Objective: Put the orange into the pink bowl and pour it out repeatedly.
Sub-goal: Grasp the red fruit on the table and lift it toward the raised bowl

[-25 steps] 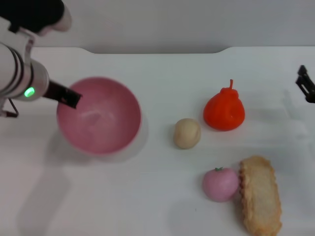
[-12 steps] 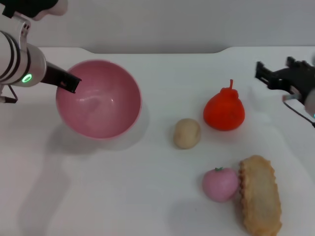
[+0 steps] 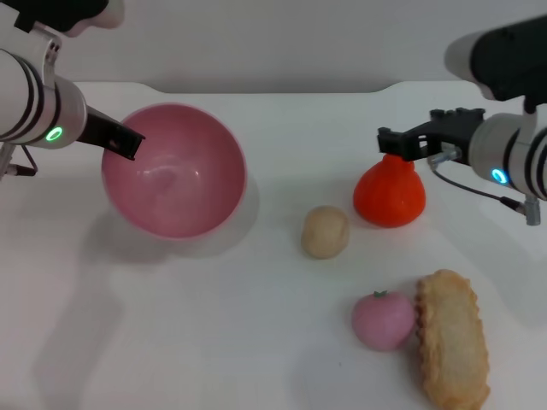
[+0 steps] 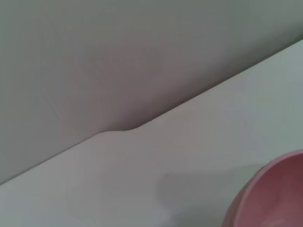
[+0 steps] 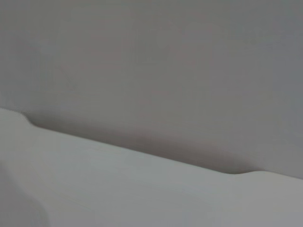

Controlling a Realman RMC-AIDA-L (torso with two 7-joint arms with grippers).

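Above the white table (image 3: 256,342), left gripper (image 3: 128,143) grasps the pink bowl (image 3: 175,171) by its rim. Right gripper (image 3: 402,143) hovers above the orange (image 3: 391,195), jaws released.

Light: bright and even, from above.
Shadows: soft grey one under the pink bowl (image 3: 173,169), falling toward 7 o'clock on the white table (image 3: 214,342).
Glare: faint sheen inside the bowl.
Blur: both wrist views are soft, edges unsharp.
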